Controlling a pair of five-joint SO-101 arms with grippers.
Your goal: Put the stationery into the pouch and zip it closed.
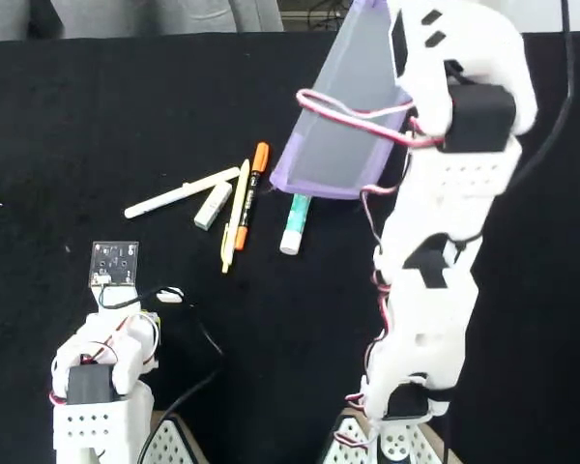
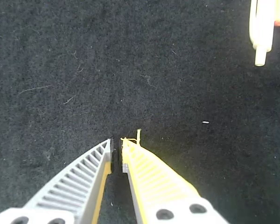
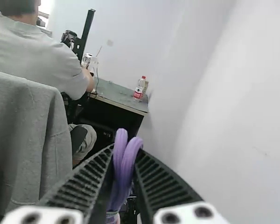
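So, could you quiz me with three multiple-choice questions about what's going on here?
1. Where is the pouch? A) lying flat B) lifted in the right hand C) in the left hand
2. Its colour? A) green B) red C) purple
3. The left hand is: A) shut, empty B) wide open C) gripping the pouch

Answers: 1 B, the right hand pinches its strap up in the air; 2 C, it shows purple from above; 3 A, it is closed with nothing in it.
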